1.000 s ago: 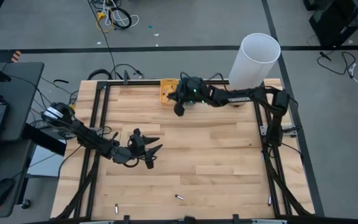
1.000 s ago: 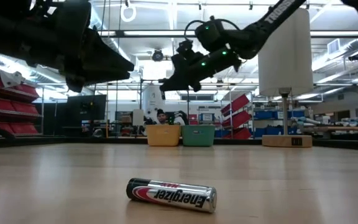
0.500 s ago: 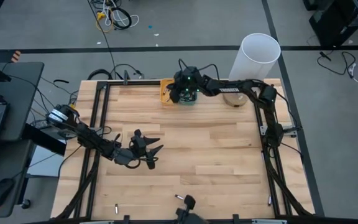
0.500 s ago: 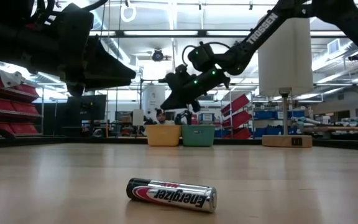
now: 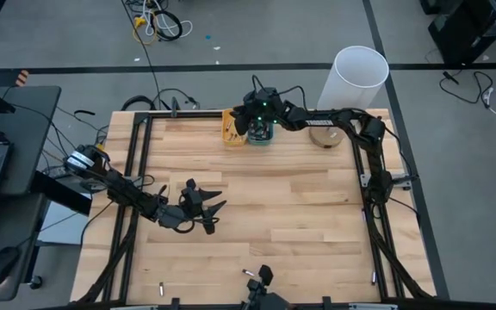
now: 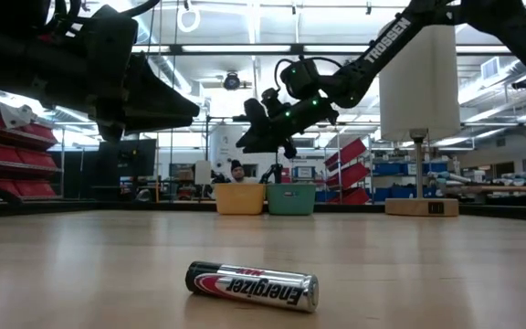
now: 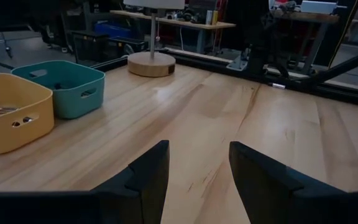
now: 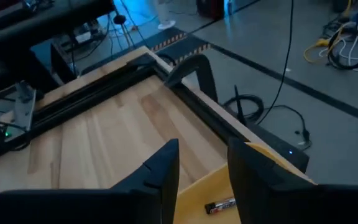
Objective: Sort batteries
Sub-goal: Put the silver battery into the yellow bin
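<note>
The right gripper hangs over the far edge of the desk, above the yellow tray and the teal tray, which stand side by side and touching. Its fingers are parted by a narrow gap with nothing between them. In the right wrist view, a battery lies in the yellow tray just below the gap. In the left wrist view, a few more batteries lie in that tray.

The left gripper hovers over the left middle of the desk, fingers partly open and empty.

A black and silver battery lies on its side near the front edge of the desk; two more lie near that edge, one toward the left and one toward the right
</note>
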